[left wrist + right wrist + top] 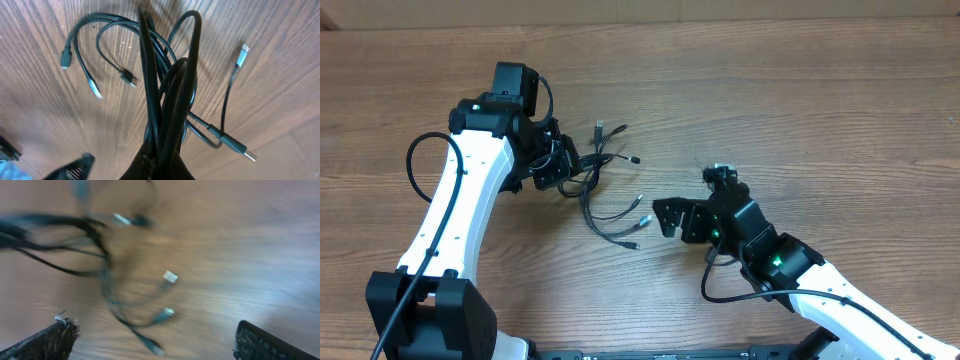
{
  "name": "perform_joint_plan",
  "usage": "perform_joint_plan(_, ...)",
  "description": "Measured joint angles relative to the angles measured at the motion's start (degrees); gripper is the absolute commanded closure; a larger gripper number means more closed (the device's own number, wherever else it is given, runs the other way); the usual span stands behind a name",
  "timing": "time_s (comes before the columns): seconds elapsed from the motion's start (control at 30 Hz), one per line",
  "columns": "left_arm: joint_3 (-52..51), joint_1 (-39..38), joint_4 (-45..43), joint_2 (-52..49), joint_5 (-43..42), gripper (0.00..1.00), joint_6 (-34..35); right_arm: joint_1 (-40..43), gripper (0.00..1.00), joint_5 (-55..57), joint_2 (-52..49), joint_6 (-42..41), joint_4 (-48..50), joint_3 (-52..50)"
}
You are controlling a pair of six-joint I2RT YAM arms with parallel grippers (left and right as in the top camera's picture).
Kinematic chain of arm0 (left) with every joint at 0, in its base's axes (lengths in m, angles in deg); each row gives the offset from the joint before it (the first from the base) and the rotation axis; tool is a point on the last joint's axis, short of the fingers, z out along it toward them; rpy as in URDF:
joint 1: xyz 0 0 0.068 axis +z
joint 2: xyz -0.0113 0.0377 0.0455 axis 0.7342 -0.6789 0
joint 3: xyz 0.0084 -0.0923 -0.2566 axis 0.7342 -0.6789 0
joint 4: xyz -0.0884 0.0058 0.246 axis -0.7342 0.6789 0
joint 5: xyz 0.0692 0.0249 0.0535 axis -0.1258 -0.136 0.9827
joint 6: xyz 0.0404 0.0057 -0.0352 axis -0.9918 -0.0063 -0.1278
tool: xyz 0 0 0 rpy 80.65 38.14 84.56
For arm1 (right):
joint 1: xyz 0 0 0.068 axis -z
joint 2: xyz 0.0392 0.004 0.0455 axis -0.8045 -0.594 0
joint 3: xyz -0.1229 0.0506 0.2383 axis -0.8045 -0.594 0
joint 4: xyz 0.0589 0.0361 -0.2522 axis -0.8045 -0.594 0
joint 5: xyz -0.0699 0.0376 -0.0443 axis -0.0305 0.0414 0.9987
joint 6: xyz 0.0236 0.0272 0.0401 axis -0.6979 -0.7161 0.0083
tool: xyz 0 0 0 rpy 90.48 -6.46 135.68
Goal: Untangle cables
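Note:
The thin black cables (592,192) hang tangled above the wooden table, with several small plug ends fanned out toward the right. My left gripper (558,163) is shut on the bundle at its left end. In the left wrist view the gathered cords (165,85) rise into the jaws (160,167), and loose plugs hang over the wood. My right gripper (670,218) is open and empty, just right of the nearest plug ends. In the blurred right wrist view the cables (100,250) hang ahead of the open fingers (155,342).
The wooden table (800,90) fills the view. The thicker black wires of the arms (415,160) loop at the left arm and under the right arm (720,290). The arm bases stand at the front edge.

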Motion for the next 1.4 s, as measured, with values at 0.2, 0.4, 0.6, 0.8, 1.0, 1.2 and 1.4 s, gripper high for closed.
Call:
perform_joint_plan(0.2,0.0,-1.2,0.5,0.0,-3.74,0.96,-0.04,0.0,0.12,-4.66,-3.74,0.22,10.93,0.0)
perform_joint_plan(0.4,0.0,-4.0,0.48,0.0,-5.79,0.95,1.73,-0.74,0.12,-9.49,-12.81,0.37,17.03,-0.02)
perform_joint_plan(0.6,0.0,-4.9,0.5,0.0,-7.08,0.95,2.62,-1.14,0.26,-10.91,-20.55,0.79,26.97,-0.22)
perform_joint_plan(0.8,0.0,-4.9,0.5,0.0,-9.53,0.96,2.84,-1.18,0.46,-10.43,-24.33,0.81,35.19,-0.44)
perform_joint_plan(1.0,0.0,-4.98,0.52,0.0,-13.31,0.95,2.89,-1.18,0.52,-9.09,-25.33,0.68,39.41,-0.42)
perform_joint_plan(1.2,0.0,-5.01,0.52,0.0,-16.79,0.95,2.89,-1.18,0.95,-3.61,-25.7,0.9,39.58,-0.42)
perform_joint_plan(1.4,0.0,-4.98,-0.04,0.0,-18.03,0.96,2.91,-1.29,0.96,-4.57,-25.92,0.66,38.97,-0.42)
